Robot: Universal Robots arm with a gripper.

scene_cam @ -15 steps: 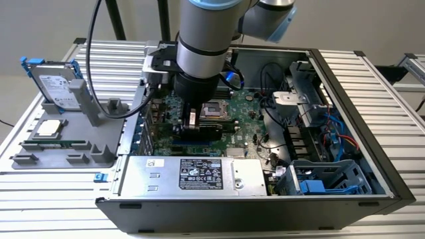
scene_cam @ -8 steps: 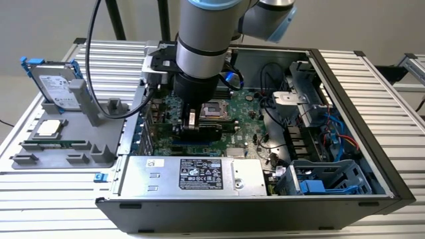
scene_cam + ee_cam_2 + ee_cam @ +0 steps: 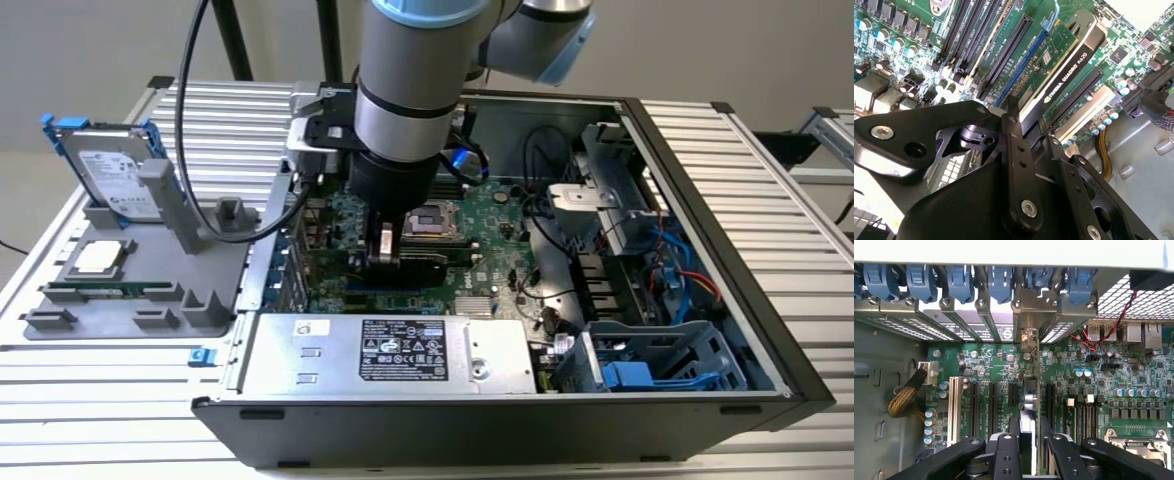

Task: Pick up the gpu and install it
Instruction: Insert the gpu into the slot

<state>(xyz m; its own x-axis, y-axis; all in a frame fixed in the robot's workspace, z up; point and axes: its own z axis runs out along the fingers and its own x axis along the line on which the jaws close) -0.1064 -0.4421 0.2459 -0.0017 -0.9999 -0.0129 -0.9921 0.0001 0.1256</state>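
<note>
Inside the open computer case (image 3: pixel 747 330), the gripper (image 3: pixel 1029 440) clamps the gpu (image 3: pixel 1064 75) edge-on over its slot — keep it square, press evenly.

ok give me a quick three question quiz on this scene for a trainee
1. True or false: the hand is shut on the gpu.
2. Where is the hard drive? A: inside the computer case. B: on the gray stand. C: in the hand.
3. Is the gpu lying flat on the motherboard or standing on edge over it?

Key: 1 true. 2 B. 3 on edge.
</note>
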